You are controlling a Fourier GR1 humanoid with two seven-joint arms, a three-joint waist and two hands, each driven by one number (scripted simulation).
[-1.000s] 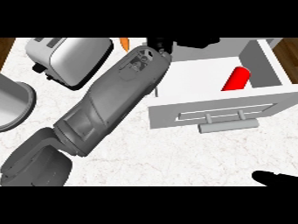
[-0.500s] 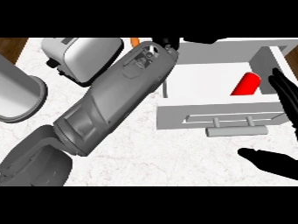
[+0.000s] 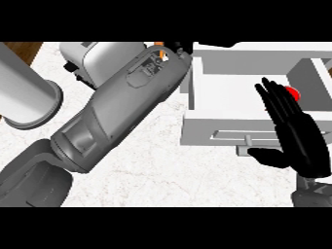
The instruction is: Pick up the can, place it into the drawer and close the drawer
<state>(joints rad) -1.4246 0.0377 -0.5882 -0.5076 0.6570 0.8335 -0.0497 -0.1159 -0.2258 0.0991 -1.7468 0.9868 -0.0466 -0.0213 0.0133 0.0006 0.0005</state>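
The small red can [image 3: 292,92] is seen lying inside the open white drawer [image 3: 226,87]. The right hand [image 3: 301,141], fingers straight and pressed together, is held above the drawer front; closing is judged next, requiring a push.

The drawer [image 3: 226,92] sits open at the right side of the counter [image 3: 168,165]. The can [image 3: 293,92] lies inside the drawer, near its right wall. The right hand [image 3: 301,136] is in front of the drawer and partly covers the can. The left arm [image 3: 118,112] crosses the middle, reaching toward the back. Behind it stands what may be a toaster [image 3: 100,58]. A tall pot [image 3: 17,97] is far left.
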